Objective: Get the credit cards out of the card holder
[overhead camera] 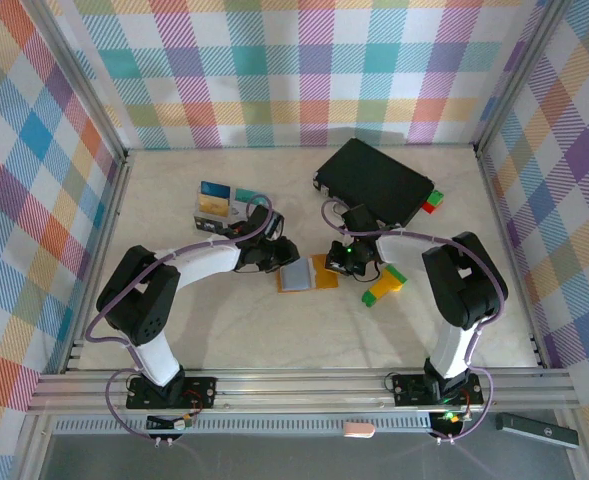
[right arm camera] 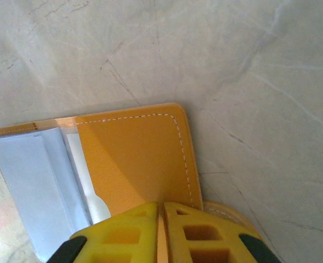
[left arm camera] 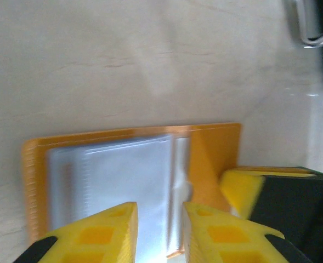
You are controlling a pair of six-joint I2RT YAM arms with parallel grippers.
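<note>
The small orange-tan folding card holder with grey-blue inner pockets (overhead camera: 307, 275) lies opened flat on the pale marbled worktop (overhead camera: 274, 340), between the two arms. Its long axis runs left to right across the top view, slightly tilted. The pocket half points toward the left arm and the plain orange flap toward the right.

The left end effector (left arm camera: 160, 235) hovers over the pocket half with its yellow fingers narrowly parted and nothing between them. The right end effector (right arm camera: 161, 230) is closed to a thin slit on the edge of the orange flap and seems to pin it.

The narrow gap could catch pocket fabric instead of a card edge. If the right pinch slips, the whole holder would likely lift or slide. The two end effectors are also close enough to bump. Whether a card remains inside is unclear.

Just beside the right end effector lies a green-and-yellow block (overhead camera: 384, 287). Farther back on the left, several coloured credit cards (overhead camera: 219, 203) stand upright in a small clear holder, and a large black hard case (overhead camera: 374, 180) sits on the right.
</note>
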